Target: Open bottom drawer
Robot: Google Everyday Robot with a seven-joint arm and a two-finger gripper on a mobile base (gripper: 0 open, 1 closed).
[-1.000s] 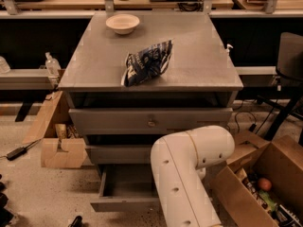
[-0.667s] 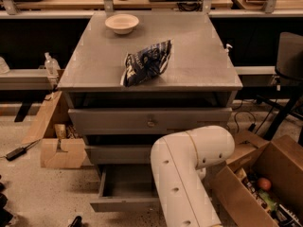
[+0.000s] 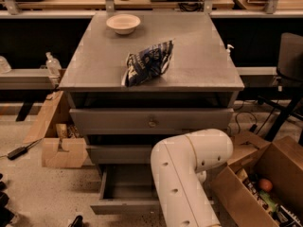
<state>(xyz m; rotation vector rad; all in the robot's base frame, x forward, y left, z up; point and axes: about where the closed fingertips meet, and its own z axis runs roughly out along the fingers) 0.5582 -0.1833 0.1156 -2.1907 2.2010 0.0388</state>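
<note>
The grey cabinet (image 3: pixel 151 60) has three drawer fronts. The bottom drawer (image 3: pixel 124 193) is pulled out, showing its plain grey tray interior; its front edge (image 3: pixel 123 206) shows at lower left, its knob hidden. The middle front (image 3: pixel 118 153) and the top front with a brassy knob (image 3: pixel 152 123) are closed. My white arm (image 3: pixel 184 174) rises from the bottom edge and covers the drawers' right part. My gripper is hidden behind the arm, down near the bottom drawer.
A white bowl (image 3: pixel 123 22) and a blue snack bag (image 3: pixel 147 63) lie on the cabinet top. A cardboard box (image 3: pixel 61 148) stands at the left, an open box of items (image 3: pixel 265 193) at the right. A black chair (image 3: pixel 289 65) is at far right.
</note>
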